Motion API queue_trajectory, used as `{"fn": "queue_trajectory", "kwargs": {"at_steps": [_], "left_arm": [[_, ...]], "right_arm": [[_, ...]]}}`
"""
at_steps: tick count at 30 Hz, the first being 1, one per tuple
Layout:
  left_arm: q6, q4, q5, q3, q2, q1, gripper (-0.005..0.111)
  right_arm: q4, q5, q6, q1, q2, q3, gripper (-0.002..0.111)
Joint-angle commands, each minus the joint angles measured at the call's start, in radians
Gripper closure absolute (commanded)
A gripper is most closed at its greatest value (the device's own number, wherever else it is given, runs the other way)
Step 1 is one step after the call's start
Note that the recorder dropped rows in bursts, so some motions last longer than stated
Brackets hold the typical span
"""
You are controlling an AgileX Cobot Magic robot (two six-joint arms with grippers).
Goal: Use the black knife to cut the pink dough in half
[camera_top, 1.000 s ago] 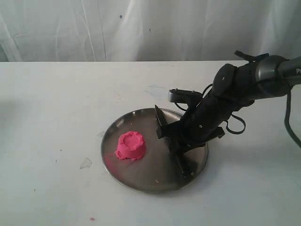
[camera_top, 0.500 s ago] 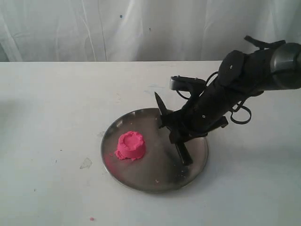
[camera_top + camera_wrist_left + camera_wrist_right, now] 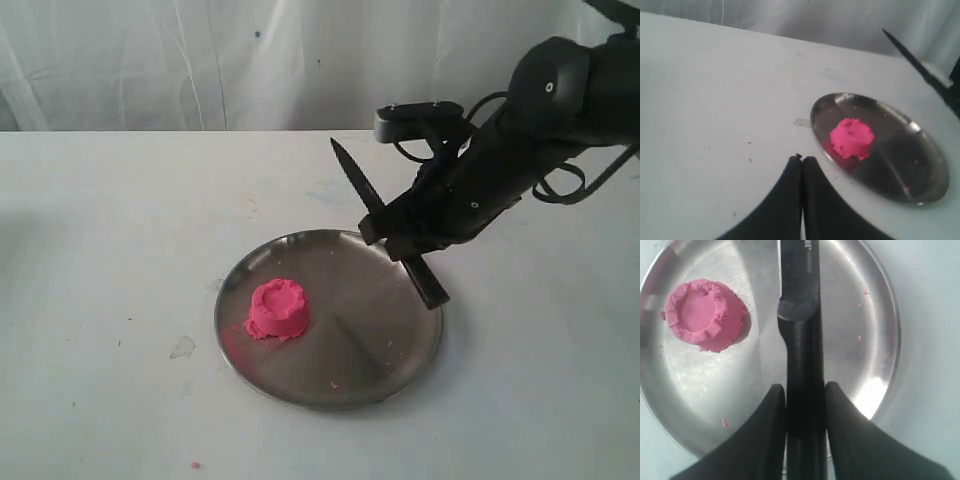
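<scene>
From outside, the right gripper (image 3: 408, 238) clamps the knife (image 3: 385, 220) by its handle, blade raised over the plate (image 3: 260, 375) around the bench's middle; the dough (image 3: 277, 308) sits whole in the plate's left half. The left wrist view shows the left gripper (image 3: 801, 165) pinched closed on nothing, beside the plate. The right wrist view confirms the handle grip. The dough looks soft (likely sticky); the bench (image 3: 110, 220) is white, scuffed, curtained behind.
</scene>
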Motion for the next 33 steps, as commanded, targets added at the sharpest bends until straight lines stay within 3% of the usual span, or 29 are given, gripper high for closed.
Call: {"fn": "queue_trajectory", "kwargs": {"at_steps": [1, 5, 7, 12, 15, 18, 19, 21, 25, 33], "left_arm": [[-0.156, -0.056, -0.067, 0.004, -0.004, -0.005, 0.107], [-0.312, -0.122, -0.049, 0.004, -0.004, -0.01, 0.107], [-0.342, -0.137, 0.048, -0.05, -0.004, -0.027, 0.107], [-0.153, -0.153, 0.352, -0.303, 0.026, -0.074, 0.106], [0.005, -0.15, 0.519, -0.457, 0.134, -0.089, 0.091], [0.178, -0.102, 0.674, -0.593, 0.299, -0.089, 0.066], [0.217, -0.073, 0.688, -0.643, 0.377, -0.089, 0.057], [0.295, -0.037, 0.686, -0.715, 0.498, -0.089, 0.051], [0.519, 0.0, 0.67, -0.85, 0.776, -0.089, 0.051], [0.746, -0.005, 0.683, -1.011, 1.159, -0.089, 0.051]], "right_arm": [[-0.021, 0.048, -0.044, -0.001, -0.032, 0.0, 0.096], [-0.125, 0.091, -0.091, -0.001, -0.061, 0.0, 0.096], [-0.206, 0.099, -0.094, 0.002, -0.084, 0.0, 0.096], [-0.463, 0.149, -0.119, 0.084, -0.138, 0.0, 0.096], [-0.557, 0.177, -0.128, 0.166, -0.151, 0.0, 0.096], [-0.611, 0.216, -0.16, 0.266, -0.153, 0.0, 0.096], [-0.619, 0.227, -0.186, 0.299, -0.153, 0.0, 0.096], [-0.649, 0.237, -0.204, 0.357, -0.153, 0.0, 0.096], [-0.725, 0.26, -0.205, 0.463, -0.153, 0.0, 0.096], [-0.842, 0.262, -0.181, 0.576, -0.165, 0.0, 0.096]]}}
